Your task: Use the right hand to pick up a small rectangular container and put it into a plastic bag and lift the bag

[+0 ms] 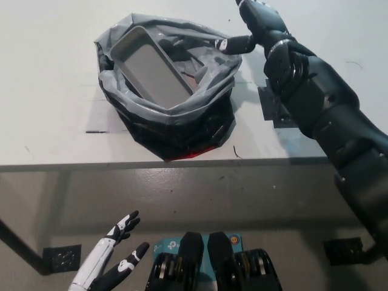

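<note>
A small grey rectangular container (150,68) lies tilted inside the open grey-and-black plastic bag (167,115) on the white table (48,91). My black right hand (257,27) hovers at the bag's far right rim, fingers apart and holding nothing, one fingertip (225,44) resting near the rim. My white left hand (108,254) rests low at the lower left, below the table edge, fingers spread and empty.
A dark square mark (276,109) lies on the table right of the bag. The table's front edge (151,163) runs across the middle, with grey floor below. A small black bracket (62,257) sits on the floor at lower left.
</note>
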`<state>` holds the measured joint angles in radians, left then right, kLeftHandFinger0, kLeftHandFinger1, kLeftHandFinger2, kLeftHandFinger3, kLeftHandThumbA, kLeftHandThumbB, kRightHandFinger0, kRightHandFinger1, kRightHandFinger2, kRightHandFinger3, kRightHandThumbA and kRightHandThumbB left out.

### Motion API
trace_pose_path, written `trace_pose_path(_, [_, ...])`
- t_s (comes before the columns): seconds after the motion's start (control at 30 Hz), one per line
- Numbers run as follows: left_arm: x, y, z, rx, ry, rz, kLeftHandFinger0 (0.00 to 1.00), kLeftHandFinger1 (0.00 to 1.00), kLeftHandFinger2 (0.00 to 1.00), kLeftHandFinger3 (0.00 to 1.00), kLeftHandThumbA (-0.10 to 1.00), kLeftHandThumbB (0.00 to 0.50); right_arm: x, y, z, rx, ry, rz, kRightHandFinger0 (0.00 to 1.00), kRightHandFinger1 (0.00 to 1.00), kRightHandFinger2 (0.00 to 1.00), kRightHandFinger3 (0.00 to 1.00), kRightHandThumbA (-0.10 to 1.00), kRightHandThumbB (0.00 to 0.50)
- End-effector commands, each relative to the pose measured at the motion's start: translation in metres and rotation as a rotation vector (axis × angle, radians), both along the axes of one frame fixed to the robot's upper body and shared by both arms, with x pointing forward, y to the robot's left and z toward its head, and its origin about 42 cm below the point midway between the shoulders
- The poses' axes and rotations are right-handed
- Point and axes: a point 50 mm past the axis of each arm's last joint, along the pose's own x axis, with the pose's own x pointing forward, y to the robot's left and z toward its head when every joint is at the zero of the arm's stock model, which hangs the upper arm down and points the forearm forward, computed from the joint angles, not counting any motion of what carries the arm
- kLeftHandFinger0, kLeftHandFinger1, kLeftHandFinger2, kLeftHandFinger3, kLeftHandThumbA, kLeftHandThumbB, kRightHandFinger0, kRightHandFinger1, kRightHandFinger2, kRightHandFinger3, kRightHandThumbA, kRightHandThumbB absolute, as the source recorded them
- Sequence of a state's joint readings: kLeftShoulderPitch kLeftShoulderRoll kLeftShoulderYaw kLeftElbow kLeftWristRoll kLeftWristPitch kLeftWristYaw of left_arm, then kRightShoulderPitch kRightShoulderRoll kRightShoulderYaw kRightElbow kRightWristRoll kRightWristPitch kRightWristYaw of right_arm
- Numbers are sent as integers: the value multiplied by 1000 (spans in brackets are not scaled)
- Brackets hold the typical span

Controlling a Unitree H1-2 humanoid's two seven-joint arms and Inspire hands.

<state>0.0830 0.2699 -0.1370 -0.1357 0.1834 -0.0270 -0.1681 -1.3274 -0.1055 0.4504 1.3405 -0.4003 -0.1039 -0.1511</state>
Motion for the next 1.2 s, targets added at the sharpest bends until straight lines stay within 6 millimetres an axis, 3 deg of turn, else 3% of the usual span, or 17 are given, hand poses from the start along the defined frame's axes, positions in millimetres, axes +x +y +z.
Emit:
trace_pose_path(0.0, [3,4,12,30,-58,-33,1000,1000,1000,1000,833,151,4,4,17,35,34,-18,1000,1000,1000,1000,834,448])
trace_pose_path(0.23, [4,4,13,29,-54,-34,1000,1000,1000,1000,833,147,2,5,0,43,147,-43,1000,1000,1000,1000,872,490])
trace_pose_path(0.53, [6,5,14,34,-49,-33,1000,1000,1000,1000,839,151,1,-1,-12,57,247,-84,1000,1000,1000,1000,820,480])
trace_pose_path(0.73, [6,4,14,35,-50,-37,1000,1000,1000,1000,841,150,0,-5,-22,122,333,-102,1000,1000,1000,1000,872,464])
trace_pose_path(0.83, [7,4,14,36,-50,-36,1000,1000,1000,1000,843,151,0,-4,-22,327,413,-115,1000,1000,1000,1000,826,425])
trace_pose_path(0.87, [7,3,15,35,-49,-34,1000,1000,1000,1000,844,152,0,-3,-20,520,483,-122,1000,1000,1000,1000,738,397])
trace_pose_path(0.97, [8,3,16,35,-48,-32,1000,1000,1000,1000,843,151,0,-3,-19,705,555,-137,989,1000,1000,1000,724,414])
trace_pose_path(1.03, [8,4,17,38,-45,-31,1000,1000,1000,1000,843,151,-1,-2,-19,873,687,-123,785,1000,1000,1000,821,383])
trace_pose_path(1.07, [7,4,17,36,-44,-32,1000,1000,1000,1000,843,150,-2,-1,-19,966,748,-104,693,1000,1000,1000,819,361])
trace_pose_path(1.17, [6,5,16,35,-48,-32,1000,1000,1000,1000,839,149,-4,1,-22,1152,823,-87,698,1000,1000,1000,747,347])
